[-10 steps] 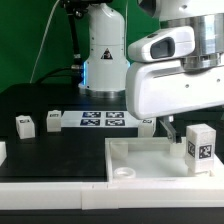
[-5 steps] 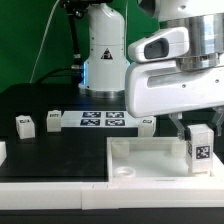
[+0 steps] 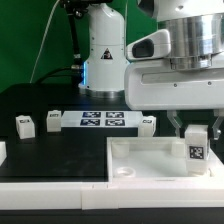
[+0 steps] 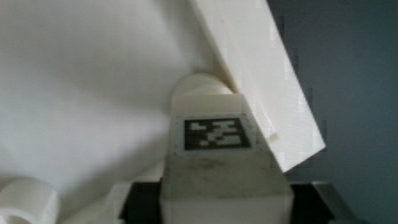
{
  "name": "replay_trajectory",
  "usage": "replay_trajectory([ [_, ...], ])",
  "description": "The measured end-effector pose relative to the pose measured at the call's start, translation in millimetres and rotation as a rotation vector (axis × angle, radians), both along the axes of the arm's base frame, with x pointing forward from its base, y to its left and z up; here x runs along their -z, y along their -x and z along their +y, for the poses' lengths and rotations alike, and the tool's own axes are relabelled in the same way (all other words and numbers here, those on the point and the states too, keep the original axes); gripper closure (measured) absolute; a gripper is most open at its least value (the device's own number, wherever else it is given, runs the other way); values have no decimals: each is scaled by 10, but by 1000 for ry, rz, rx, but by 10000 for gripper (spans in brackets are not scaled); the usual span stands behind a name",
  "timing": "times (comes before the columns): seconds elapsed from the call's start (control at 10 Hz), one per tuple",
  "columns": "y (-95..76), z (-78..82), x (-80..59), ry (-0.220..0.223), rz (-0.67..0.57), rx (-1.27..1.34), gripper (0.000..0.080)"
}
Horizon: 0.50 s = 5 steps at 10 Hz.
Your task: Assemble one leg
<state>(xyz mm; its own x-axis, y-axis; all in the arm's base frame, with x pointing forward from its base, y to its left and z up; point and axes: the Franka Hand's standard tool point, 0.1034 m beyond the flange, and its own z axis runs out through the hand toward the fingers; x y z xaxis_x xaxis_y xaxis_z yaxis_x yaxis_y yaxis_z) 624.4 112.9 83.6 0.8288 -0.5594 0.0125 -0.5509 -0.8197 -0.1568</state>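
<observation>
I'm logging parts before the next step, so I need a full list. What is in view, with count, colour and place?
held leg: one, white with a black-and-white tag, upright in the tray's corner at the exterior view's right.
loose legs: two, white, on the table at the exterior view's left.
small block: one, white, at the marker board's right end; probably another leg.
tray: one, white, at the table's front.
marker board: one, white with black tags, flat behind the tray.
cut-off piece: one, white, at the left edge; cannot tell what it is.
table: one, black.
arm base: one, white, at the back.
claw: one, white body, shut on the held leg.
</observation>
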Motion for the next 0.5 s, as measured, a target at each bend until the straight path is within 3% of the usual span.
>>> replay_trajectory([
  [0.5, 4, 21, 9, -46, 71, 573, 508],
])
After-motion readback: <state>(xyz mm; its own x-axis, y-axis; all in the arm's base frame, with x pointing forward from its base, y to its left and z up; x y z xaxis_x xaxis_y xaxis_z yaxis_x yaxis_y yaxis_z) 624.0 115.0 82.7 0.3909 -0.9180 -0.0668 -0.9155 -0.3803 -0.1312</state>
